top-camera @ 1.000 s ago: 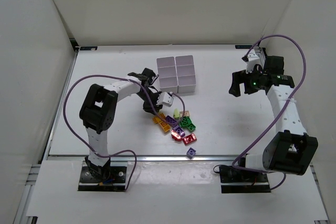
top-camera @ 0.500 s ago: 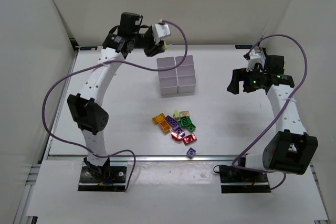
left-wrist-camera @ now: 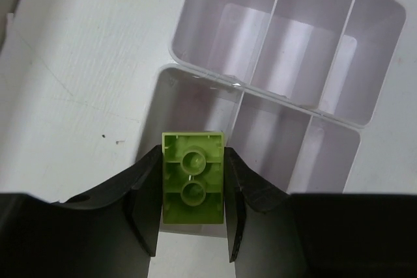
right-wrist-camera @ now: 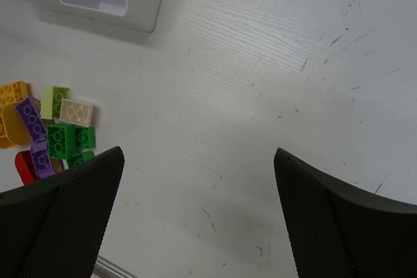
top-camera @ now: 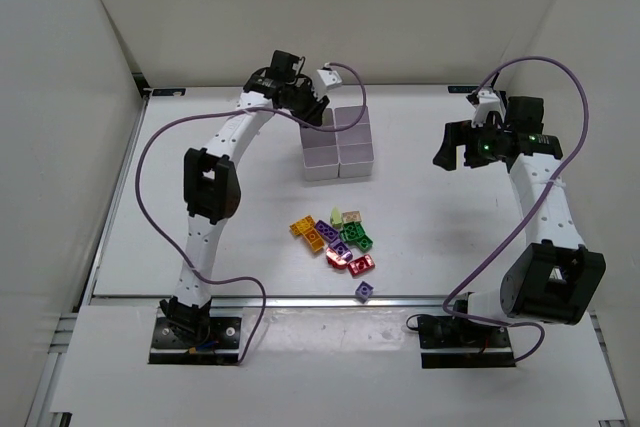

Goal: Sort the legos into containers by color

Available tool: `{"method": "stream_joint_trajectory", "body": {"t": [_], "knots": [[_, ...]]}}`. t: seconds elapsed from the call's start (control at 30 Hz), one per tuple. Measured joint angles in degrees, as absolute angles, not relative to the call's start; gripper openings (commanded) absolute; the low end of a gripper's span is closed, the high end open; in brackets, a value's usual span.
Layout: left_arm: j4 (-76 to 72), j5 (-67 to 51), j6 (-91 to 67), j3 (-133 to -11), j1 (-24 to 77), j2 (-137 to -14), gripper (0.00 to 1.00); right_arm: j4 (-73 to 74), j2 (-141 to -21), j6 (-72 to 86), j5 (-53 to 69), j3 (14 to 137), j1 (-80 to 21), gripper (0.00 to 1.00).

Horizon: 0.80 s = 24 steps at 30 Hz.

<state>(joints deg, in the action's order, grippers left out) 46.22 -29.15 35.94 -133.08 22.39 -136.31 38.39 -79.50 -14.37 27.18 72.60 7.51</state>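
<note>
Left wrist, yellow-green lego [left-wrist-camera: 193, 187] pinched in left end effector [left-wrist-camera: 193, 167]

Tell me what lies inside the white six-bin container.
Visible bins of the white plastic container hold nothing; the left end effector and its yellow-green plastic brick cover part of one.

Bright, even, diffuse light from above. Overhead view sharp; shadows on tabletop [top-camera: 200, 227] faint. Left wrist view: containers [left-wrist-camera: 228, 24] carry soft violet-grey shading inside; yellow-green lego [left-wrist-camera: 193, 187] sharp, evenly lit; left fingers [left-wrist-camera: 140, 219] black, detail lost. Right wrist view: tabletop crisp, scratches legible; right fingers [right-wrist-camera: 58, 226] sharp-edged.
</note>
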Motion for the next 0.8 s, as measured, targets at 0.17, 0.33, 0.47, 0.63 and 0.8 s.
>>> {"method": "stream_joint_trajectory", "body": {"t": [0.17, 0.33, 0.47, 0.63, 0.8], "knots": [[46.4, -27.5, 36.2, -135.1, 22.7, -136.3, 0.25, 38.4, -79.5, -14.4, 27.2, 72.6, 7.5, 0.99], [46.5, -26.4, 36.7, -135.8, 22.8, -136.3, 0.59, 38.4, -79.5, -14.6, 27.2, 72.6, 7.5, 0.99], [46.5, -26.0, 36.8, -135.8, 22.9, -136.4, 0.67, 38.4, -79.6, -15.0, 27.2, 72.6, 7.5, 0.99], [46.2, -25.9, 35.7, -135.9, 22.7, -136.3, 0.71, 38.4, -79.7, -15.1, 27.7, 72.6, 7.5, 0.99], [46.3, -30.8, 30.5, -133.9, 21.0, -132.0, 0.72, 38.4, -79.7, -15.4, 28.1, 72.6, 7.5, 0.98]]}}
